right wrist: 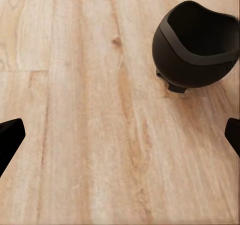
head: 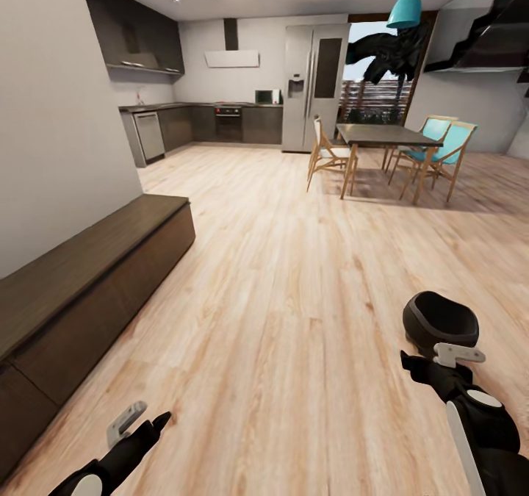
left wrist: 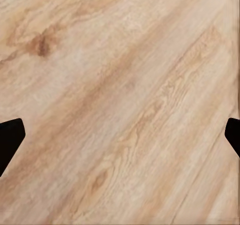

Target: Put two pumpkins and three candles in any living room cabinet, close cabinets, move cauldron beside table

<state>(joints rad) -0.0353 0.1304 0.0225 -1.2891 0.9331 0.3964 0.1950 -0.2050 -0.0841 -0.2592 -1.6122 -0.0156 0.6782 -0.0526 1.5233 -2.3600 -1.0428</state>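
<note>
- Cauldron (head: 440, 322) stood upright on the wood floor (head: 294, 275), just ahead of the right gripper (head: 426, 367). In the right wrist view the cauldron (right wrist: 197, 47) sat off to one side of the finger line, mouth open, small feet on the planks.
- Right gripper (right wrist: 120, 137): fingertips sat at opposite edges of its wrist view, so jaws wide apart, nothing held.
- Left gripper (left wrist: 120, 137): likewise spread wide, empty, bare floor beneath. In the head view the left gripper (head: 143, 426) hung low near the cabinet (head: 88, 290).
- Cabinet ran along the left wall; all fronts appeared flush and shut from this angle.
- Kitchen, dining table (head: 382, 137) and teal chairs (head: 444, 147) lay well beyond.
- Judgement: step in hand was taking up the cauldron with the right arm.
- To do it well: swing the gripper sideways until the thick rim sits between the fingers, one finger inside the mouth and one outside, then descend and close on the rim wall.
- Risk: a grab on the round belly would likely slip or tip the pot.
</note>
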